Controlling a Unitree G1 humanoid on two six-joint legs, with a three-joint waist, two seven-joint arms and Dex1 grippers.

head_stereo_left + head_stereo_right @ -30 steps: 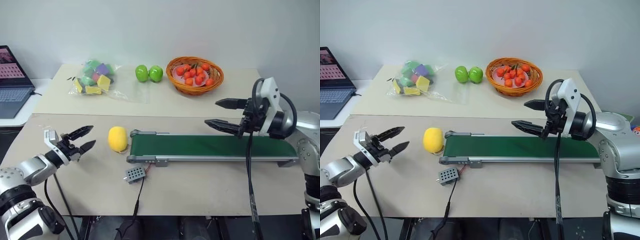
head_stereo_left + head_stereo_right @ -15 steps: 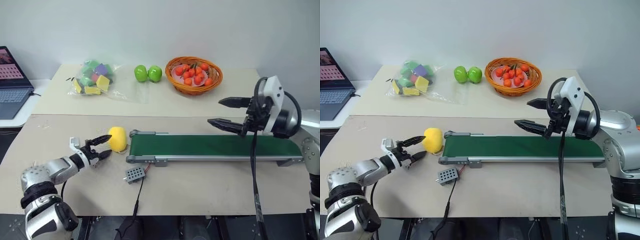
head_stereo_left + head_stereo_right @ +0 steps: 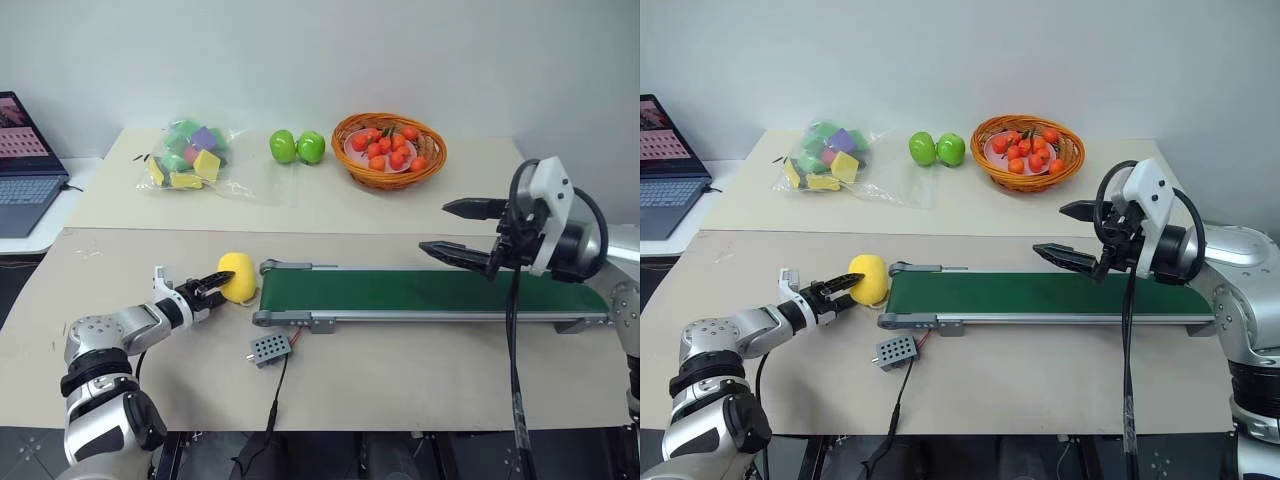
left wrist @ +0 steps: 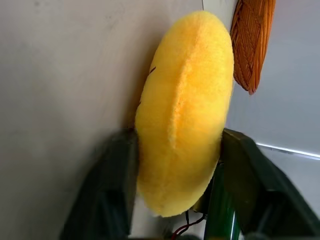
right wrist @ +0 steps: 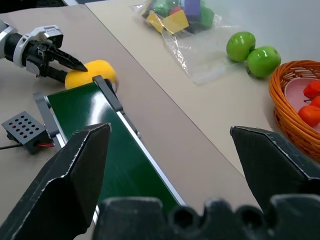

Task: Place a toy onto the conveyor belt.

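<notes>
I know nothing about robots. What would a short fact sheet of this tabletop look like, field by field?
Toy: soft yellow egg-shaped plush toy on the beige table, beside the belt's end
Belt: long dark green conveyor belt in a grey metal frame, nothing on it
Left gripper: fingers on either side of the toy
Right gripper: fingers apart above the belt, holding nothing
Behind: woven orange basket, two green apples, bag of coloured foam blocks

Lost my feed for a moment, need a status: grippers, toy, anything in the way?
Left gripper clamped on toy, toy on table at belt's end. Right gripper open, above belt. Control box beside belt; belt bare.
</notes>
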